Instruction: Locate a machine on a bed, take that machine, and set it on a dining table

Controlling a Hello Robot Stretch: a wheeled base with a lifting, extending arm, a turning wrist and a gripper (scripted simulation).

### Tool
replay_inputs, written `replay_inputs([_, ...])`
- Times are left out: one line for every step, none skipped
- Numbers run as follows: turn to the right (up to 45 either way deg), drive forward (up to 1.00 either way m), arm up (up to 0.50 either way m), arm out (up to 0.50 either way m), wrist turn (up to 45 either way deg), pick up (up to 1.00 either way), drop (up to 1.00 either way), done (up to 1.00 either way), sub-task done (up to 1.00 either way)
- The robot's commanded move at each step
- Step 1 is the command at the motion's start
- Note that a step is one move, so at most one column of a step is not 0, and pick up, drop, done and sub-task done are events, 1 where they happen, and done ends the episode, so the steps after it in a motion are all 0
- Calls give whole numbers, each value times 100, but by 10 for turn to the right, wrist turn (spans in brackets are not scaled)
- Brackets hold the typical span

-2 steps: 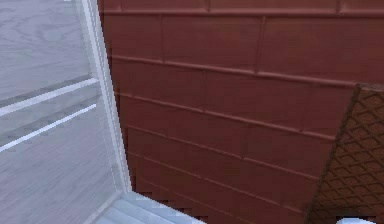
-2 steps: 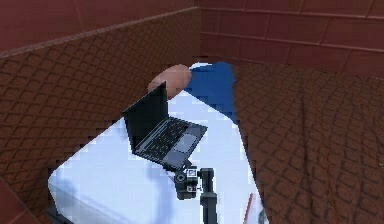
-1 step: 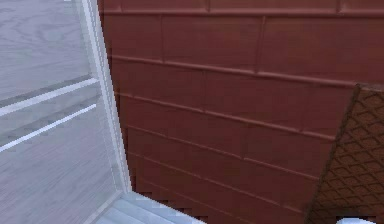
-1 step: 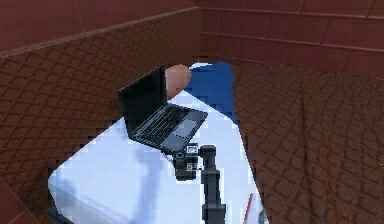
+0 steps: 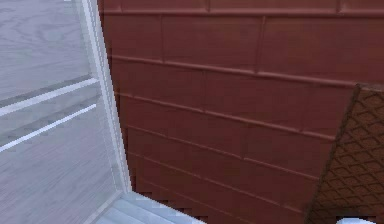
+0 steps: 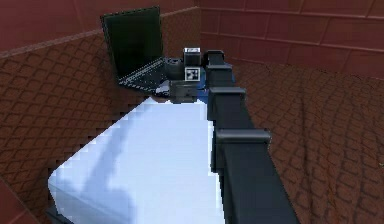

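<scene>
Laptop (image 6: 135,45) at the bed (image 6: 140,165) — tool near, contact unclear.

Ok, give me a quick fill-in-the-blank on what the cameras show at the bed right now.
1. The machine near the gripper is a ___.
2. Its lid stands ___.
3. The floor around the bed is ___ in colour.
4. The dark bar rising from the arm side view's bottom edge is the robot's ___.
Missing words: laptop; open; brown; arm.
</scene>
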Motion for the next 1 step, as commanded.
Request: replay_inputs([0,0,0,0,-450,0,0,0,0])
